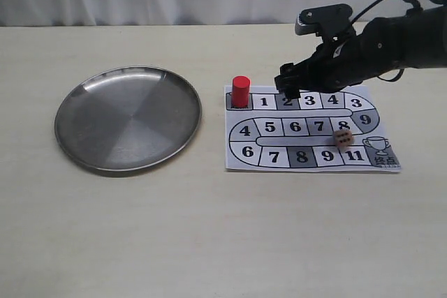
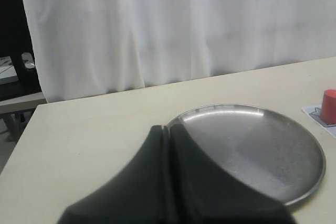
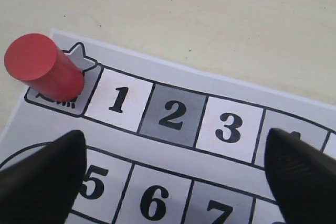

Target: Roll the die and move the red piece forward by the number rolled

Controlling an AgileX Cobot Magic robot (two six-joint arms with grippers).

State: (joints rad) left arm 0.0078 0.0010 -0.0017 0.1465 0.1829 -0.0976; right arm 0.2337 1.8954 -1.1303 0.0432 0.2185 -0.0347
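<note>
The red piece (image 1: pixel 240 91) stands upright on the start square at the far left end of the paper game board (image 1: pixel 311 165); it shows too in the right wrist view (image 3: pixel 44 74) and at the edge of the left wrist view (image 2: pixel 329 105). The beige die (image 1: pixel 342 138) rests on the board by square 8. My right gripper (image 1: pixel 288 88) hovers open over squares 1 to 2, empty, its dark fingertips (image 3: pixel 44 174) wide apart above the board (image 3: pixel 173 145), a little right of the red piece. My left gripper (image 2: pixel 167 129) is shut and empty, raised well above the table.
A round steel plate (image 1: pixel 105 155) lies on the left of the beige table (image 1: pixel 209 242), also seen in the left wrist view (image 2: pixel 294 182). White curtain behind the table's far edge.
</note>
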